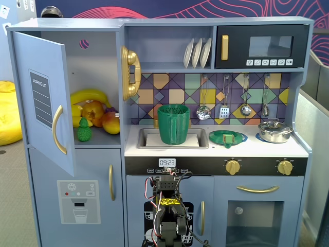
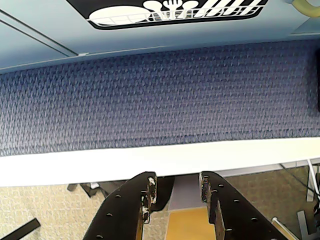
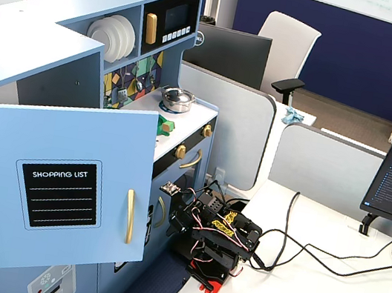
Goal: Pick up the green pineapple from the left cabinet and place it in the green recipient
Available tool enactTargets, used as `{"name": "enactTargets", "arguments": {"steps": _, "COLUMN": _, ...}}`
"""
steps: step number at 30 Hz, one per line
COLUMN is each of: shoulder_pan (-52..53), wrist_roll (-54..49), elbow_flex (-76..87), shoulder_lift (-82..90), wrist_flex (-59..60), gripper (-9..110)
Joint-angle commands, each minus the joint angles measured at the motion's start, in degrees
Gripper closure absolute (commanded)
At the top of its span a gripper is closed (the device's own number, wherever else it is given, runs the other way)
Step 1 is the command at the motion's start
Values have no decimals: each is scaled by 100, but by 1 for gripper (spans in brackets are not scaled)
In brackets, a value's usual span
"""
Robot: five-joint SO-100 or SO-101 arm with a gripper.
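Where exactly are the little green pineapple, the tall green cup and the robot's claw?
green pineapple (image 1: 84, 131): a fixed view, on its bumpy body.
green cup (image 1: 173, 126): a fixed view, on its ribbed wall.
gripper (image 2: 176, 192): wrist view, midway between its two black fingertips.

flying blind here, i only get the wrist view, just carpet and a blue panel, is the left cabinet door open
Observer: Yes, the left cabinet door is swung open in both fixed views.
Operator: where's the green pineapple
Observer: The green pineapple stands at the shelf's front edge, before the bananas.
Operator: and the green recipient
Observer: The green recipient stands upright in the sink.
Operator: gripper holding anything
Observer: No, the gripper is open and empty.
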Motion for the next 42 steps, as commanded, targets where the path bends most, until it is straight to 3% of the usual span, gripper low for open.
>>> {"name": "enactTargets", "arguments": {"steps": 1, "shoulder_pan": -519, "wrist_roll": 290, "elbow_flex": 18, "shoulder_lift": -35, "wrist_flex": 1020, "gripper": 101}}
{"name": "enactTargets", "arguments": {"steps": 13, "shoulder_pan": -765, "wrist_roll": 378, "elbow_flex": 18, "shoulder_lift": -44, "wrist_flex": 914, "gripper": 101}}
{"name": "enactTargets", "arguments": {"steps": 20, "shoulder_pan": -2021, "wrist_roll": 712, "elbow_flex": -729, "shoulder_lift": -571, "wrist_flex": -765, "gripper": 101}}
{"name": "enactTargets", "arguments": {"steps": 28, "shoulder_pan": -3067, "wrist_roll": -431, "elbow_flex": -1740, "shoulder_lift": -1521, "wrist_flex": -2953, "gripper": 101}}
{"name": "enactTargets", "arguments": {"steps": 34, "shoulder_pan": -3630, "wrist_roll": -949, "elbow_flex": -2276, "shoulder_lift": -2171, "wrist_flex": -5449, "gripper": 101}}
{"name": "enactTargets", "arguments": {"steps": 42, "shoulder_pan": -4087, "wrist_roll": -1151, "elbow_flex": -3674, "shoulder_lift": -3788, "wrist_flex": -6117, "gripper": 101}}
